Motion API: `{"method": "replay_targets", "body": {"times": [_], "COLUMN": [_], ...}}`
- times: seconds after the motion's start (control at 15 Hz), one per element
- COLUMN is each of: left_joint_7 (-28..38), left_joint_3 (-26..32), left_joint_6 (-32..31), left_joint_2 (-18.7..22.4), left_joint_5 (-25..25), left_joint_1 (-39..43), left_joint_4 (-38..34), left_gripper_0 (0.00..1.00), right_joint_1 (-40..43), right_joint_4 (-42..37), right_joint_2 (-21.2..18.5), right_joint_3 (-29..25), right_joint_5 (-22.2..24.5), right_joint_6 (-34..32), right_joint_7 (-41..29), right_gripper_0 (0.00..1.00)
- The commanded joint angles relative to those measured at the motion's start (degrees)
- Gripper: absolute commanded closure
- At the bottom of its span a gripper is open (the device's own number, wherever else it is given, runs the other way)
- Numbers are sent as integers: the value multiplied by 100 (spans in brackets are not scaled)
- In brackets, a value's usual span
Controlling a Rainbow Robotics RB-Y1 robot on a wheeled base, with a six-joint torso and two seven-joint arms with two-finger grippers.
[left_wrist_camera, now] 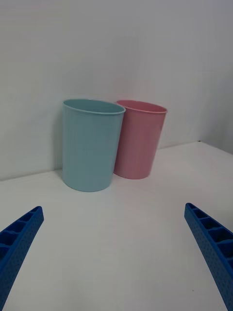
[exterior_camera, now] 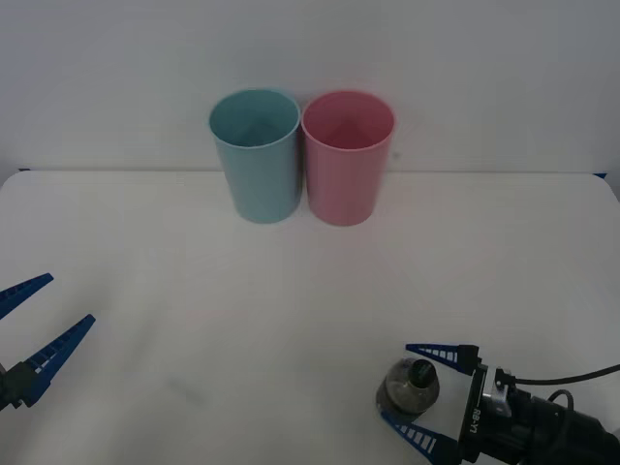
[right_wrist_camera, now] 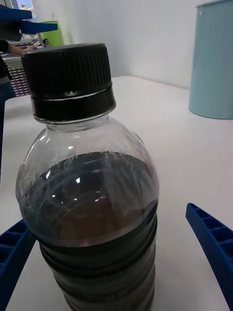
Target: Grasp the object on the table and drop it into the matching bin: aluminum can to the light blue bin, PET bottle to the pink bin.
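PET bottle (exterior_camera: 408,386) stands upright on the table (exterior_camera: 291,310), near edge, robot's right side. Long axis vertical, black cap (right_wrist_camera: 68,80) up. Well apart from both bins.

Right gripper (exterior_camera: 418,392) sits around the bottle, 2 blue fingers spread wide, 1 on each side. In the right wrist view there is a visible gap between bottle wall and the finger (right_wrist_camera: 213,243) on one side; the other finger looks just beside the bottle, can't tell if touching. Not clamped on it.

Left gripper (exterior_camera: 39,325) at the table's left edge, fingers wide apart, holding nothing, pointed toward the bins.

Hard to read: bottle base is cut off in the right wrist view, and the label area is just dark ribbed plastic there. In the front view the bottle is seen from above, mostly cap and shoulder. Dark brown liquid fills it to about the shoulder.

Light blue bin (exterior_camera: 256,155) and pink bin (exterior_camera: 347,157) stand upright at the far edge, side by side, touching or nearly so, blue on the left. Both interiors look empty as far as visible; bottoms partly in shadow.
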Motion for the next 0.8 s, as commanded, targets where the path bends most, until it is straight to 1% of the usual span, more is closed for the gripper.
{"method": "replay_targets", "body": {"times": [0.07, 0.13, 0.2, 0.27, 0.33, 0.8], "left_joint_7": [0, 0, 0, 0, 0, 0], "left_joint_3": [0, 0, 0, 0, 0, 0], "left_joint_6": [0, 0, 0, 0, 0, 0], "left_joint_2": [0, 0, 0, 0, 0, 0], "left_joint_5": [0, 0, 0, 0, 0, 0], "left_joint_1": [0, 0, 0, 0, 0, 0], "left_joint_4": [0, 0, 0, 0, 0, 0], "left_gripper_0": [0, 0, 0, 0, 0, 0], "right_joint_1": [-4, 5, 5, 5, 5, 5], "right_joint_4": [5, 5, 5, 5, 5, 5], "right_joint_2": [2, 2, 2, 10, 2, 2], "right_joint_3": [3, 3, 3, 3, 3, -59], "right_joint_5": [-3, -12, -21, -30, -38, -65], "right_joint_6": [8, 17, 25, 25, 17, -36], "right_joint_7": [0, 9, 9, 9, 18, 27], "right_gripper_0": [0, 0, 34, 93, 100, 100]}}
